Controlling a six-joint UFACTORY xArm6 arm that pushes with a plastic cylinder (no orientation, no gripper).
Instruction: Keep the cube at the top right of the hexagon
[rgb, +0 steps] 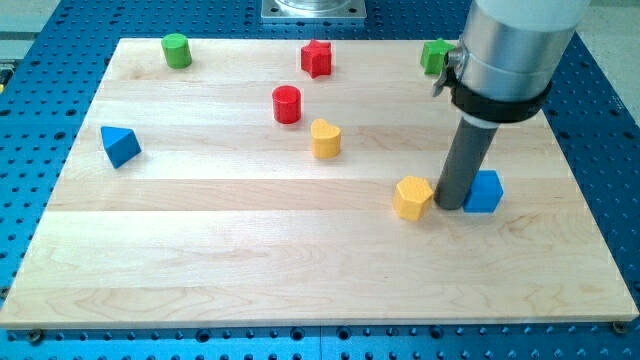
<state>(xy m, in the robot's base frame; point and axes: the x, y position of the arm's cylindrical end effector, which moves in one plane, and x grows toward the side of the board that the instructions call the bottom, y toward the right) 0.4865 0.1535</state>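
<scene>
On the pale wooden worktop (250, 240), my tip (449, 207) stood wedged between yellow hexagon (412, 197) and blue cube (483, 192); a dark rod was fitted as the tool. Any sideways push risked shoving the hexagon.

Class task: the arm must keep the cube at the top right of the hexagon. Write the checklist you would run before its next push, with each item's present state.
1. Blue cube lies to the view's right of the yellow hexagon: ok.
2. Cube lies clearly nearer the view's top than the hexagon: not ok, it is only slightly higher.
3. My tip is located: ok, between the two blocks.
4. Tip touches the cube: cannot tell, the rod hides the cube's left edge.
5. Other blocks are out of the way: ok, the yellow heart and red cylinder sit well off to the view's upper left.
</scene>
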